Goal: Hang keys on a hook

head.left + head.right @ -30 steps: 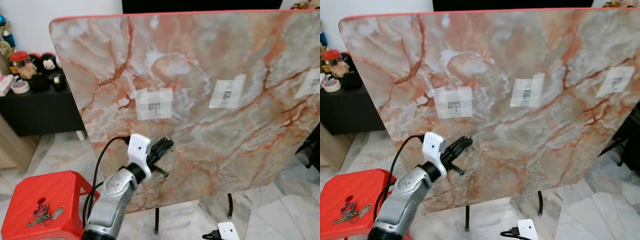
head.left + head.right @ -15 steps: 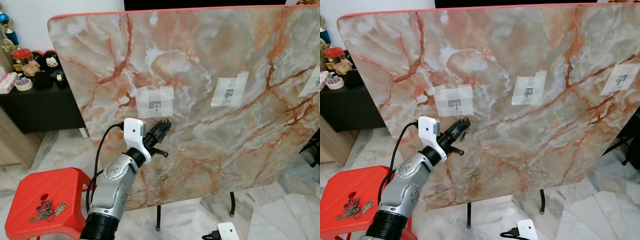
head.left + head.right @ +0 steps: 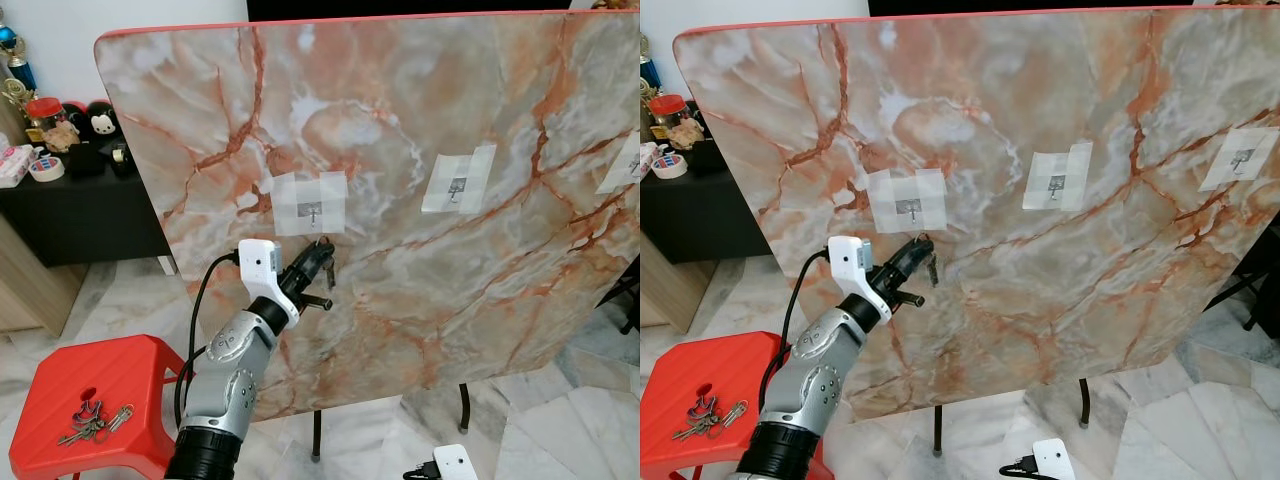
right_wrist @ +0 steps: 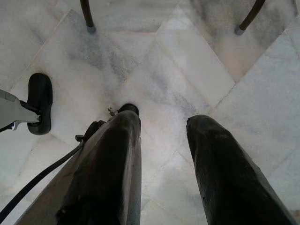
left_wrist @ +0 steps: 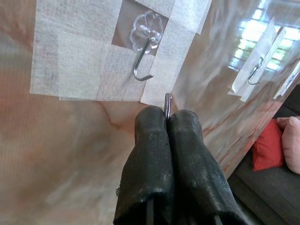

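A marble tabletop (image 3: 420,110) stands on edge like a wall, with taped-on hooks. The leftmost clear hook (image 5: 143,70) sits in its patch of tape (image 3: 309,204). My left gripper (image 3: 322,248) is raised just below and to the right of that hook, shut on a small key ring (image 5: 168,100) whose metal loop sticks out past the fingertips. A key (image 3: 931,266) dangles under the fingers. A second bunch of keys (image 3: 92,421) lies on the red stool (image 3: 120,375). My right gripper (image 4: 161,123) hangs open over the marble floor, holding nothing.
Two more taped hooks sit further right on the tabletop (image 3: 456,186) (image 3: 634,164). A black cabinet (image 3: 80,215) with toys and jars stands at the left. The table's thin black legs (image 3: 315,437) reach the floor, and a sofa with red cushions (image 5: 269,147) is at the right.
My left gripper has moved from a little way below the leftmost hook to just under it, then edged slightly left. The camera also tilted down a little.
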`<state>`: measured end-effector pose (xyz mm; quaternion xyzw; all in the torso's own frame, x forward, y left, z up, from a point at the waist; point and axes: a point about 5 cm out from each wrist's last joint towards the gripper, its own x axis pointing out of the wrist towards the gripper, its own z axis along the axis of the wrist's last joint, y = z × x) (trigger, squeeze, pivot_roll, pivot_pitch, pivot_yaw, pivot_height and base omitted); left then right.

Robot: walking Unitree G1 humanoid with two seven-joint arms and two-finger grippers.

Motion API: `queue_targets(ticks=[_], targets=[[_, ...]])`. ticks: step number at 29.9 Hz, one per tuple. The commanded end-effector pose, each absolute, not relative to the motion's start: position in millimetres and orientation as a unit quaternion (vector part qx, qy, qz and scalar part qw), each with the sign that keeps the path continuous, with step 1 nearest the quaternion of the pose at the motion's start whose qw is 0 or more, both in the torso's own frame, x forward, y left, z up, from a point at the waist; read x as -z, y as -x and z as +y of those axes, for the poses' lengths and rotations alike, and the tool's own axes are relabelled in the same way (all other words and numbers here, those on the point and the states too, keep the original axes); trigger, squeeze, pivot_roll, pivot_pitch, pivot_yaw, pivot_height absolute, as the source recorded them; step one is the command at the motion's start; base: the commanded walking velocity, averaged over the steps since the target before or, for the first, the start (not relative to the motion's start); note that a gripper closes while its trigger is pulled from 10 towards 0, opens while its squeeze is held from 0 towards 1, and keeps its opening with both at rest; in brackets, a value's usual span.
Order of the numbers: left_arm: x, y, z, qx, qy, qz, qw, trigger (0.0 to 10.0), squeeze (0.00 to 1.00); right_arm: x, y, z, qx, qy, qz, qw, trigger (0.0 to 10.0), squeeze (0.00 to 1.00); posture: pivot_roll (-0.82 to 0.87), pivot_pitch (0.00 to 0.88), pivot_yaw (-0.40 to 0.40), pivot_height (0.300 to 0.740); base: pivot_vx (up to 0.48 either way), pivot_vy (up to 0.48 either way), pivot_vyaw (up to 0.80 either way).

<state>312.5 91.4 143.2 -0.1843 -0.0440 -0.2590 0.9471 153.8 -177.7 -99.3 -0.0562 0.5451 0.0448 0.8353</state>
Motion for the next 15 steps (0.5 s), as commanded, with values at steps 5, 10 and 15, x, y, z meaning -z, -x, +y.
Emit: queue_targets(ticks=[5,10,15], targets=[[-151.9,-315.4,90.0,0.264,0.200,-0.059,0.942,10.0,0.00,98.1,-156.0,-180.3,-0.048,0.062,0.541,0.837,10.0,0.00,0.07,0.000,-0.042,0.740,0.000,0.000,0.00],[-154.8,-315.3,90.5,0.266,0.215,-0.065,0.937,10.0,0.00,98.0,-156.2,-180.3,-0.050,0.064,0.541,0.837,10.0,0.00,0.07,0.000,-0.041,0.740,0.000,0.000,0.00],[-155.8,-316.0,91.9,0.262,0.223,-0.068,0.937,10.0,0.00,97.9,-156.4,-180.2,-0.051,0.064,0.541,0.837,10.0,0.00,0.07,0.000,-0.041,0.740,0.000,0.000,0.00]])
